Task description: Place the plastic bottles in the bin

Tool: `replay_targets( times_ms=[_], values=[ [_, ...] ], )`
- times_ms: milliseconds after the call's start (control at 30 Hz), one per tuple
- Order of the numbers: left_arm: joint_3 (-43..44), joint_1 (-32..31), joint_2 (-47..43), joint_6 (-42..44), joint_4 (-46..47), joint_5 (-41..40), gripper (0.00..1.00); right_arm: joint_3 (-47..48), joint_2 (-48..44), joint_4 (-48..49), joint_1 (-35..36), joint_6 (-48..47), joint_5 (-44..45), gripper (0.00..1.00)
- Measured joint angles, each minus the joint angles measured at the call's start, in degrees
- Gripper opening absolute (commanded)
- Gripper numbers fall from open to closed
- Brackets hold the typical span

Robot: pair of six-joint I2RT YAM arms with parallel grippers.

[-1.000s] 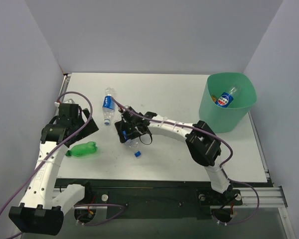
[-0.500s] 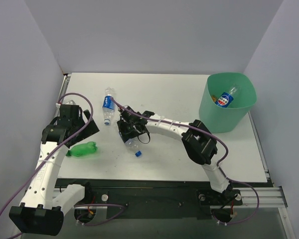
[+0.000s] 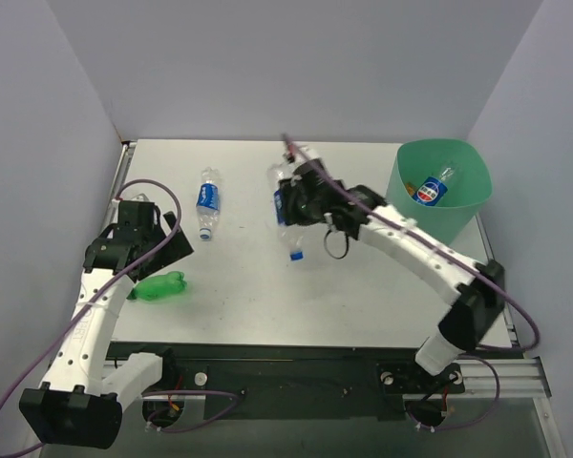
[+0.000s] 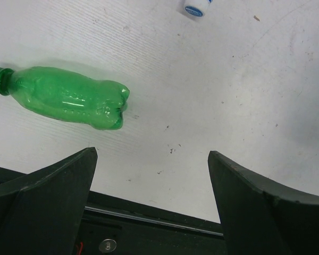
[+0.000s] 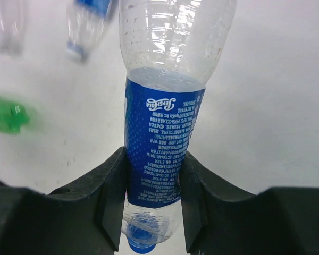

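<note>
My right gripper (image 3: 291, 205) is shut on a clear bottle with a blue label (image 3: 292, 243), held above the table with its blue cap down. In the right wrist view both fingers (image 5: 114, 180) press on the label of the held bottle (image 5: 162, 133). The mint-green bin (image 3: 458, 215) stands at the far right with a blue-labelled bottle (image 3: 430, 189) inside. Another blue-labelled bottle (image 3: 207, 202) lies at the far left. A green bottle (image 3: 159, 286) (image 4: 69, 98) lies near the left front. Just beyond it, my left gripper (image 4: 151, 154) hangs open and empty.
Purple-grey walls close in the table (image 3: 363, 305) on three sides. The black front rail (image 4: 149, 218) runs along the table's front edge. A blue-and-white bottle cap (image 4: 195, 6) shows at the top of the left wrist view.
My right gripper has shut on the blue-labelled bottle, lifted it off the table and carried it back and to the right. The left arm has barely moved.
</note>
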Motion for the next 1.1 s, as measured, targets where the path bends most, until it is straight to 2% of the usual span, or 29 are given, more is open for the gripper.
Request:
replay_targets(
  times_ms=[200,333,600,867,933,967,1100],
  values=[
    [-1.03,0.00,0.09,0.09,0.00,0.44,0.97,0.46,-21.77,1.09,-15.67,-1.97,8.39,0.27],
    [-1.05,0.09,0.46,0.02,0.00,-0.26,0.97,1.53,-28.39,1.11,-23.21,-3.87,13.44,0.29],
    [-4.37,0.26,1.14,-1.01,0.68,-1.14,0.97,1.53,-27.91,1.29,-39.82,-4.83,18.47,0.33],
    [-7.56,0.26,4.50,-2.36,1.11,-4.33,0.97,1.57,-21.09,3.61,-46.73,-4.07,18.56,0.34],
    [-7.56,0.26,4.94,-2.23,1.14,-5.40,0.97,1.57,-18.84,4.04,-47.19,-4.02,18.58,0.48],
    [-7.48,0.26,5.31,-2.03,1.11,-6.01,0.96,1.57,-17.92,4.15,-47.28,-3.93,18.56,0.63],
    [-5.97,0.26,8.13,-1.53,0.74,-7.91,0.96,2.01,-15.41,2.86,-47.30,-3.58,18.01,0.79]
  ],
)
